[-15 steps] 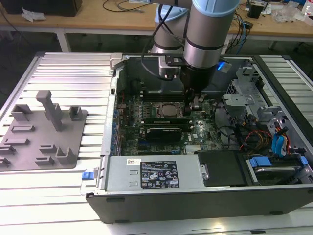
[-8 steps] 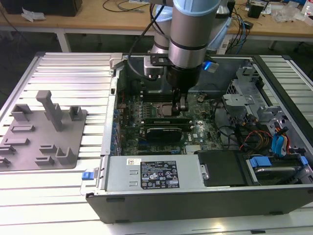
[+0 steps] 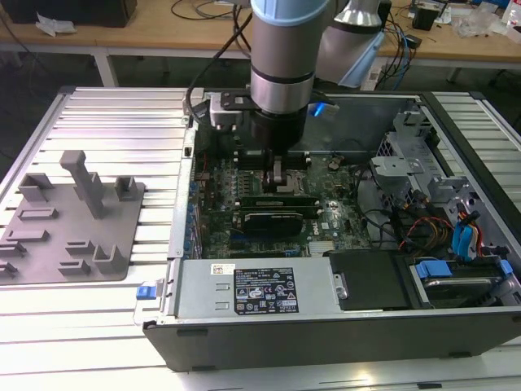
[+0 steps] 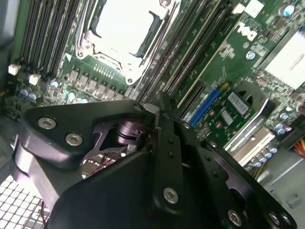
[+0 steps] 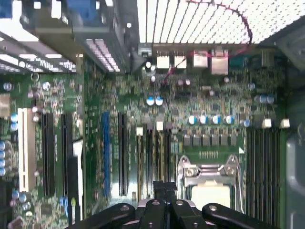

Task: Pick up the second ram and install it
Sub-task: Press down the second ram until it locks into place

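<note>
White-and-black labels on power supply cover; print too small, nothing legible.

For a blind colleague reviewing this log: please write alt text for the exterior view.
A silver-and-black robot arm reaches down into an open black desktop computer case, its gripper over the green motherboard beside the processor socket. A grey moulded parts tray lies at the exterior view's left.

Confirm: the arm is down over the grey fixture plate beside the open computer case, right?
No. The exterior view shows the gripper down over the motherboard inside the open computer case; the grey fixture plate sits apart, on the exterior view's left.
</note>
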Controlling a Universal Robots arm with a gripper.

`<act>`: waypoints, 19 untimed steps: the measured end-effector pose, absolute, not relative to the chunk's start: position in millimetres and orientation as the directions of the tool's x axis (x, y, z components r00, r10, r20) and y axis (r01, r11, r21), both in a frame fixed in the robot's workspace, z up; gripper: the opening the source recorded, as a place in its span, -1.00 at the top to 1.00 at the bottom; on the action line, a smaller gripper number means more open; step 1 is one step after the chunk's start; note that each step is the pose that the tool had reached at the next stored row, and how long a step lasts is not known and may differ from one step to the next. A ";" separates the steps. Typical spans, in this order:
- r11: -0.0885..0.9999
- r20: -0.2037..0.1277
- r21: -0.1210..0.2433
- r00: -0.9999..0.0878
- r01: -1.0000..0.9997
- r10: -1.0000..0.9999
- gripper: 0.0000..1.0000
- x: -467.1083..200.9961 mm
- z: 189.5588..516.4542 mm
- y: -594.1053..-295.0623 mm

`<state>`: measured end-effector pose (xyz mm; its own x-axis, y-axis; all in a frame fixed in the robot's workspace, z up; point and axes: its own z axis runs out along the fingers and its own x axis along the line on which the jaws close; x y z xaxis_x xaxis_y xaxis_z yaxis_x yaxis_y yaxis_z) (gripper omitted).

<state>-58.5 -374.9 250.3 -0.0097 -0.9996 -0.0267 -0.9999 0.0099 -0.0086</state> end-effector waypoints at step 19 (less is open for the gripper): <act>0.010 -0.026 -0.008 -0.010 -1.000 -1.000 0.84 -64.1 228.4 -372.1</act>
<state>-64.1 -372.1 228.4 -0.0096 -0.9996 -0.0262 -0.9999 0.0098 -0.0084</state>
